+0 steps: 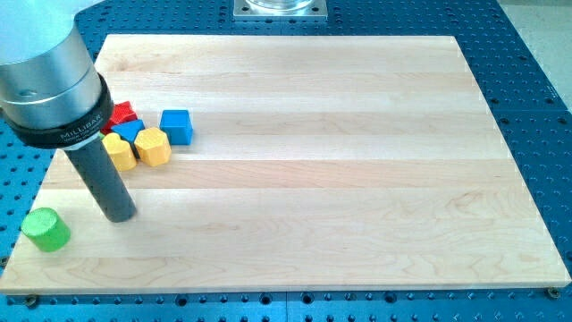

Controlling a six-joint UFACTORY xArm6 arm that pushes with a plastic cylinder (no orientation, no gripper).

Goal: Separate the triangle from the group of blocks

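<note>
Presently tip (120, 216) near desk's left edge, between green cylinder (46, 229) and yellow blocks (153, 147); no claw, so state unknowable.

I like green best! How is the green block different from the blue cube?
The green block looks round like a cylinder; the blue cube has flat square sides. The green block sits alone near the view's bottom left corner; the blue cube sits at the right edge of a cluster with yellow and red blocks. My tip is nearer the green block. Both rest on the wooden board.
</note>
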